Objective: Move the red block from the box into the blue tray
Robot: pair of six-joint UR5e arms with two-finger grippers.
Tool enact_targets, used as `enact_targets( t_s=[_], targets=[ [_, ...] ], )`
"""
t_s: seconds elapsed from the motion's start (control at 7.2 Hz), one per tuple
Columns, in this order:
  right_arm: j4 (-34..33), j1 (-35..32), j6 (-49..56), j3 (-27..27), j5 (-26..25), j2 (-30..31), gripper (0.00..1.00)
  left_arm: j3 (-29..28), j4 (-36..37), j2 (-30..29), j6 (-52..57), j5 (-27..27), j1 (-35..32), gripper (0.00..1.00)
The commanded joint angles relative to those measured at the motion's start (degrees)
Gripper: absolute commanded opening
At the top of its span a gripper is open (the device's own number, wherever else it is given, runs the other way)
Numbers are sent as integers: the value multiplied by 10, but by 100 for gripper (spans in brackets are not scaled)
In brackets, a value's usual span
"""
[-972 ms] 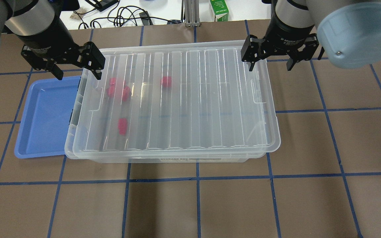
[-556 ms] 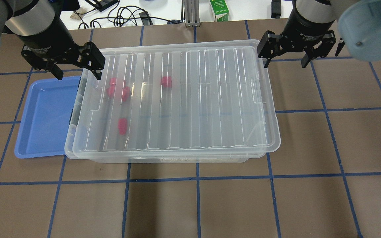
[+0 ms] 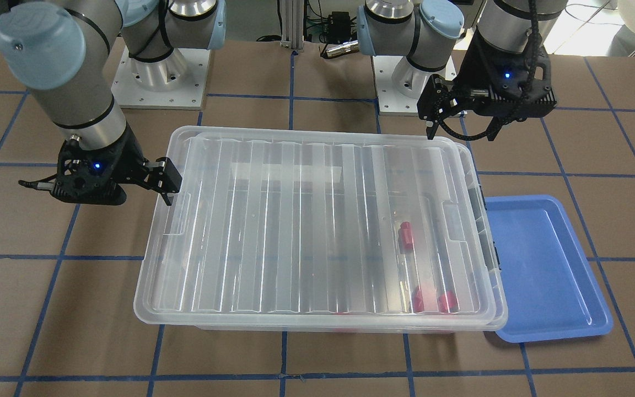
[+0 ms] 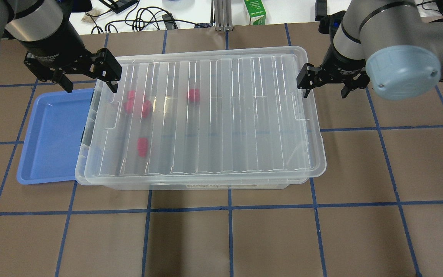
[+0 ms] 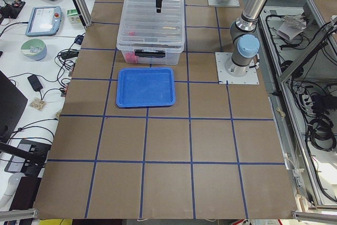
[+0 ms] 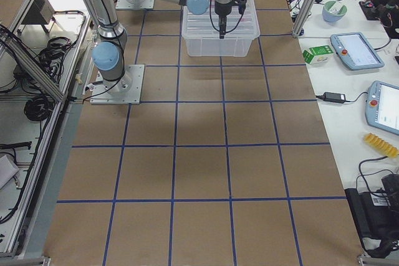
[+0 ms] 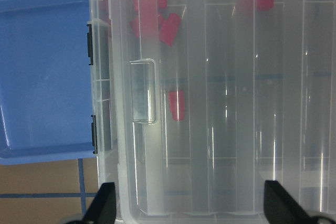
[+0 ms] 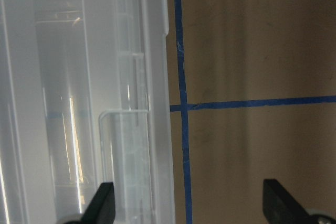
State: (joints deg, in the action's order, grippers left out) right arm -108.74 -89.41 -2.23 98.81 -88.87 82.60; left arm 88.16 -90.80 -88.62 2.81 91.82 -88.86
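You see left gripper and right gripper, both spread wide, empty, at opposite ends of lidded box. Red blocks inside. Tray just beside box.

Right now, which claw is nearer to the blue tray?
Left. The left claw hangs near the blue tray, at that end of the box; the right claw is at the box's opposite end.

Clear ribbed glossy plastic box; smooth blue plastic tray; matt table.
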Motion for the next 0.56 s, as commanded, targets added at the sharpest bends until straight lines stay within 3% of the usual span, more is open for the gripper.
enact_targets(
  t_s=[0.0, 0.28, 0.42],
  targets=[
    [-28, 1, 3, 6, -3, -32, 100, 0, 1, -1, 0, -1, 0, 100],
    [-28, 2, 6, 6, -12, -32, 100, 0, 1, 0, 0, -1, 0, 100],
    [-29, 2, 6, 6, -48, -32, 100, 0, 1, -1, 0, -1, 0, 100]
  ],
)
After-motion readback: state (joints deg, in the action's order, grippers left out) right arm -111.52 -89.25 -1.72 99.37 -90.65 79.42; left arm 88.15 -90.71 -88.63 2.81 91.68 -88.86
